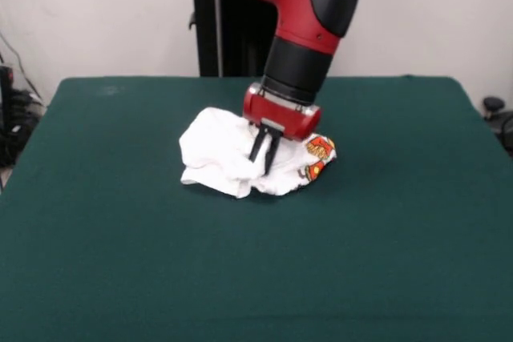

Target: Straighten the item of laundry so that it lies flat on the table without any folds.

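The item of laundry [220, 158] lies crumpled in a heap near the middle of the dark green table [120, 262]. It is white, with a red, orange and yellow print showing at its right edge. My gripper [262, 162] comes down from above onto the middle of the heap. Its two black fingers [258, 146] stand close together with their tips pressed into the white cloth, pinching a fold. The red and black arm hides the part of the garment behind it.
The robot's black pedestal [216, 30] stands at the table's far edge. Cables and dark equipment [12, 118] show off the table at the left, and a dark object [497, 114] at the right edge.
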Controlling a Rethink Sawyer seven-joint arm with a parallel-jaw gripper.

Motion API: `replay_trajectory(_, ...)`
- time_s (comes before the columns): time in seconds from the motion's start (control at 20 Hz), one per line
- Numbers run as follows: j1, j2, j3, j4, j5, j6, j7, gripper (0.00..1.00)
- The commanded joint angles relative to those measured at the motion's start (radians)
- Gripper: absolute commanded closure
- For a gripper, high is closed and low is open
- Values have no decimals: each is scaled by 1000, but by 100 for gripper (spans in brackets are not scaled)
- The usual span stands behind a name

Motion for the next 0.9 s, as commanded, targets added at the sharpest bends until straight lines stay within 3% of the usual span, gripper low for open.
replay_trajectory(0.05, 59, -213, -133, 50, 59, 531, 171, 100)
replay_trajectory(0.5, 199, -309, -322, -79, -26, 899, 302, 100)
replay_trajectory(0.9, 272, -329, -336, -131, 8, 1023, 394, 100)
